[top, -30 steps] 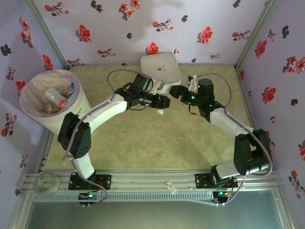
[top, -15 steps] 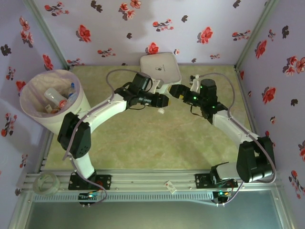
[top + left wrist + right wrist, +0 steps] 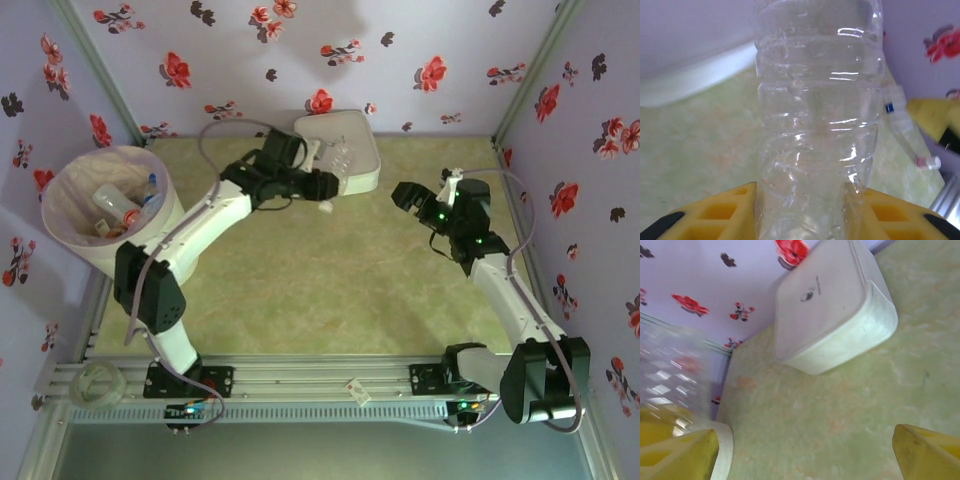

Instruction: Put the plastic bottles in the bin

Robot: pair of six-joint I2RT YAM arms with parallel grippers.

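Clear ribbed plastic fills the left wrist view: the bottle is clamped between the left fingers, whose yellow pads press against its lower body from both sides. Seen from above, this bottle is held up off the desk at the end of the left arm. Its transparent body shows over the front part of the flat white box. A small white piece sits just below the left fingers; whether it is the bottle's cap cannot be told.

The white box lies at the far middle of the green mottled desk, close to the flowered back wall. In the right wrist view the same box lies ahead with its rounded corner turned toward the camera.

To the right of the box, the right fingers hang over bare desk, apart from the bottle. In their own view the right fingers stand wide apart with nothing between them, and a blurred clear shape shows at the left edge.

The bin, a white bucket lined with a pale bag, stands at the far left of the desk, well apart from the held bottle. Several other bottles lie inside it, some with red or blue caps.
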